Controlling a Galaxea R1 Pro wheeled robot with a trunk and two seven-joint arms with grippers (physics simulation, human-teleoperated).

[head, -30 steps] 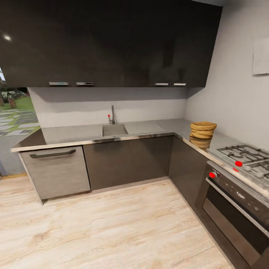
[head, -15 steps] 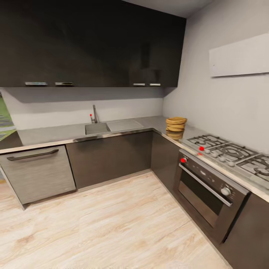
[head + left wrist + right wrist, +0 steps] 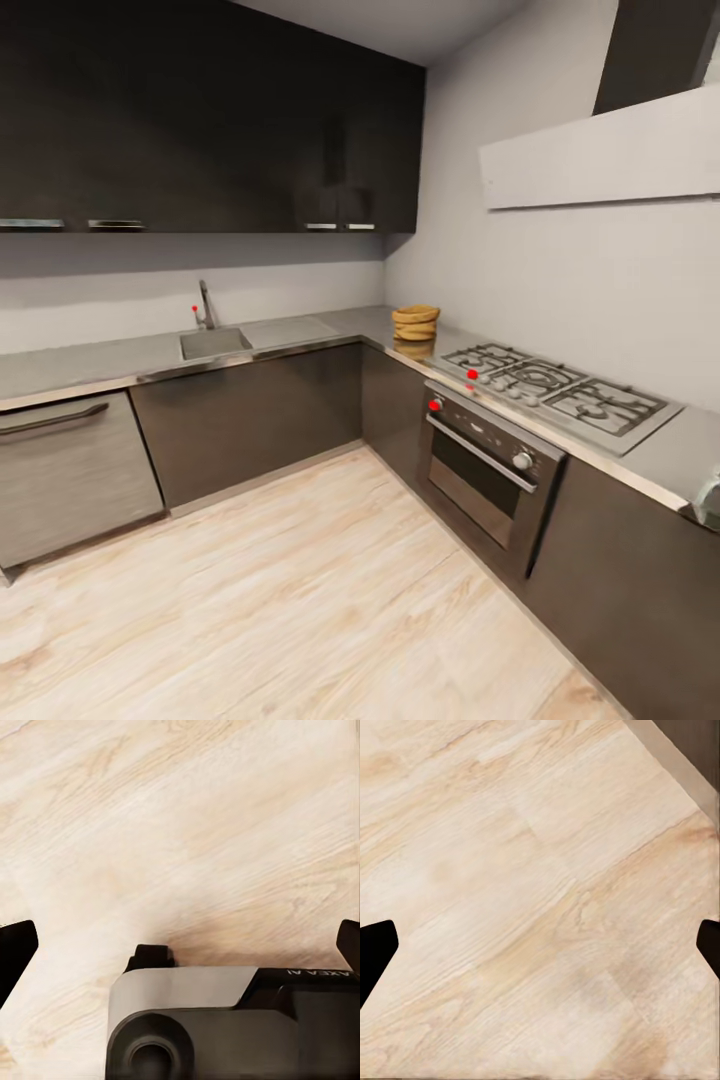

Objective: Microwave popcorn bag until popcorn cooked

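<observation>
Your left gripper (image 3: 180,945) has black fingertips (image 3: 15,949); below it is your own base, a grey-and-black housing with a round part and white lettering.

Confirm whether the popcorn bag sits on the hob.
No: the bag stands on the countertop beside the hob, not on it.

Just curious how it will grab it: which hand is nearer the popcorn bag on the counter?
Probably the right hand: it hangs over floor beside a cabinet base, and the popcorn bag sits ahead-right. The left hand hangs over floor too. Both are far off.
</observation>
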